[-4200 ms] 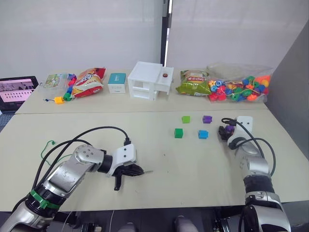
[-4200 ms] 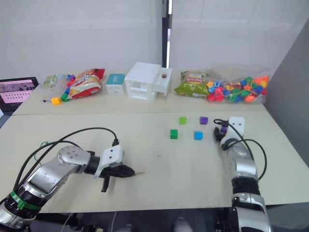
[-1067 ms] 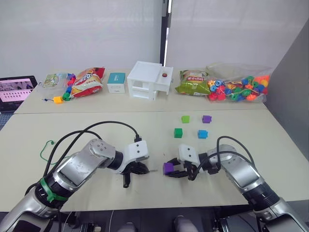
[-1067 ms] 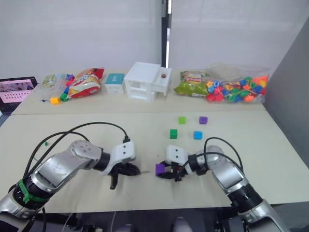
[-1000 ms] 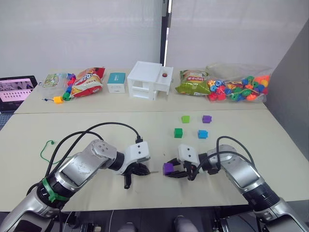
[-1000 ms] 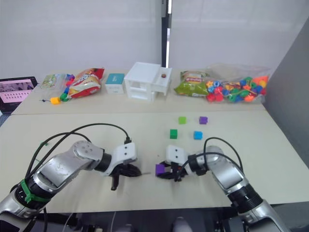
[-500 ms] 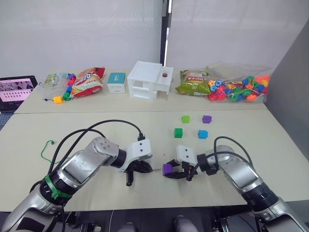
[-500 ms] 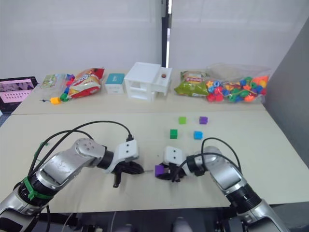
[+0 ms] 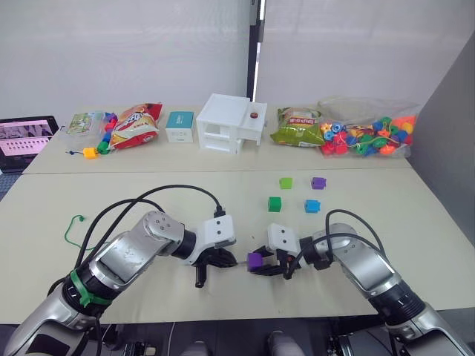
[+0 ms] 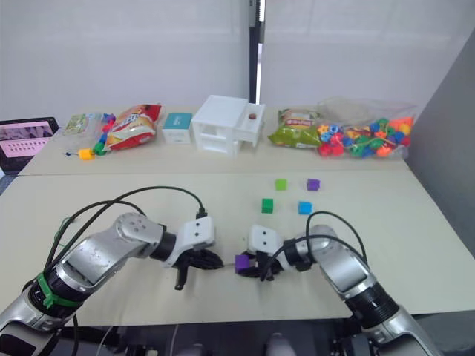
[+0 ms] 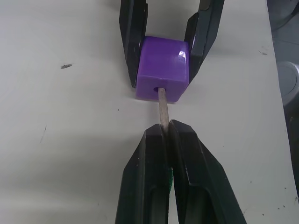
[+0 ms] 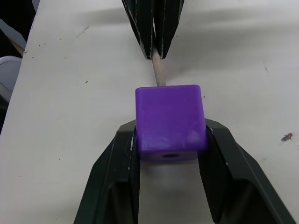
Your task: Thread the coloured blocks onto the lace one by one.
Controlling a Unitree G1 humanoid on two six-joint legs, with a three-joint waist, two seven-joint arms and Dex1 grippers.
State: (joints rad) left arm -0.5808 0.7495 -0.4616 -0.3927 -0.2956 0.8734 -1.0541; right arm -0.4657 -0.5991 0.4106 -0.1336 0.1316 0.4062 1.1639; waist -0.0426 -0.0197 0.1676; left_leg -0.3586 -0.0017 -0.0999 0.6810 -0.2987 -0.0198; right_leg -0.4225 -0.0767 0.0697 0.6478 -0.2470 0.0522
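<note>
Lace tip (image 11: 162,105) inside purple block (image 11: 163,67)

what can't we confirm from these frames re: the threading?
- How far the lace tip has gone into the purple cube: the cube hides it in the left wrist view, and nothing pokes from the near hole in the right wrist view.
- Lace behind the left hand: hidden by the closed fingers.
- Contact in the head views: too small, too blurry.

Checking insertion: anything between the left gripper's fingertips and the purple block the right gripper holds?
Just the lace tip, bridging left gripper and purple block and entering its hole, per left wrist view.
</note>
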